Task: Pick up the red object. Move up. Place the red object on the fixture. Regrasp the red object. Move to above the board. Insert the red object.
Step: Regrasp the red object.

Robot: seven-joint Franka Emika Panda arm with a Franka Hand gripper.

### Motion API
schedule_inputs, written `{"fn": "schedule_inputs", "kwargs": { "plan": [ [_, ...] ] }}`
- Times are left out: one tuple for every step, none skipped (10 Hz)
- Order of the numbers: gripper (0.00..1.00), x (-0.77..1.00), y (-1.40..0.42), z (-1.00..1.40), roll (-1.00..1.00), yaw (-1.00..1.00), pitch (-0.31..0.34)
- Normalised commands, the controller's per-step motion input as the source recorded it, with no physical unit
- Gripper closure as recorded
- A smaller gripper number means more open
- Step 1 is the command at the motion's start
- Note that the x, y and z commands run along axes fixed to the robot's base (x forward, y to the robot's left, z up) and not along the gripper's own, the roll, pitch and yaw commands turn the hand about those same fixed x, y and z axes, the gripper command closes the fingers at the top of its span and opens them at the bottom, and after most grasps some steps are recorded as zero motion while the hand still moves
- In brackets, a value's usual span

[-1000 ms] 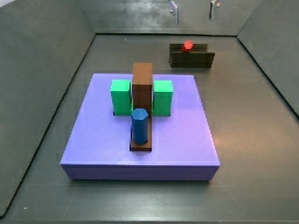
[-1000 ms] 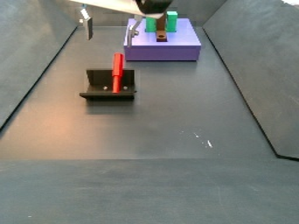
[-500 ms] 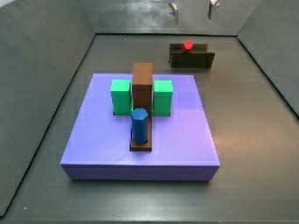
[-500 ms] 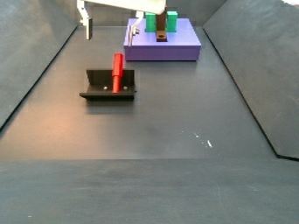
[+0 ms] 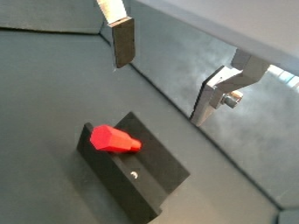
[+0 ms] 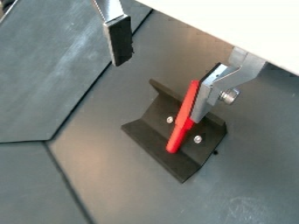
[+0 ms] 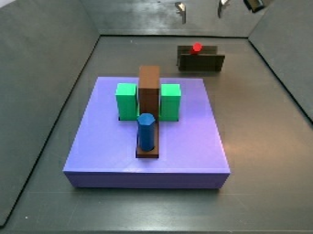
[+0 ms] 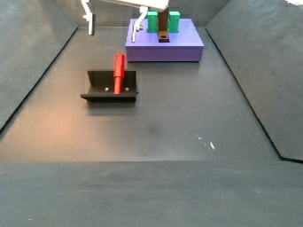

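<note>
Step in hand, judged: regrasp. The red object [image 8: 119, 72] leans at a slant on the fixture [image 8: 110, 90], already placed, not yet retaken. In both side views it is free, w/ nothing touching it.

Gripper [image 6: 173, 61] hangs high above the fixture, jaws spread wide, holding nothing; both fingers [image 5: 121, 39] show bare pads in the wrist views. In a side view, only the fingertips show at the frame top.

Next move calls for: descend, centre the jaws over the peg [image 6: 181, 116], close across its shaft.

Farther off, the board [image 7: 146, 137] w/ blue peg [image 7: 145, 132] waits for insertion.
</note>
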Motion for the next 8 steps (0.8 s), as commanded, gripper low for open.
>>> {"fn": "schedule_inputs", "kwargs": {
  "plan": [
    [0.00,0.00,-0.20,0.00,1.00,0.15,-0.071],
    [0.00,0.00,-0.23,0.00,1.00,0.16,-0.100],
    [0.00,0.00,-0.31,0.00,1.00,0.16,-0.131],
    [0.00,0.15,-0.46,-0.33,0.95,0.15,-0.029],
    [0.00,0.15,-0.41,-0.38,0.89,0.15,-0.054],
    [0.00,0.13,0.00,-0.83,0.39,0.07,-0.123],
    [0.00,0.04,0.07,-0.80,0.28,0.11,-0.163],
    [0.00,0.07,0.07,-0.68,0.30,0.14,-0.117]
  ]
}}
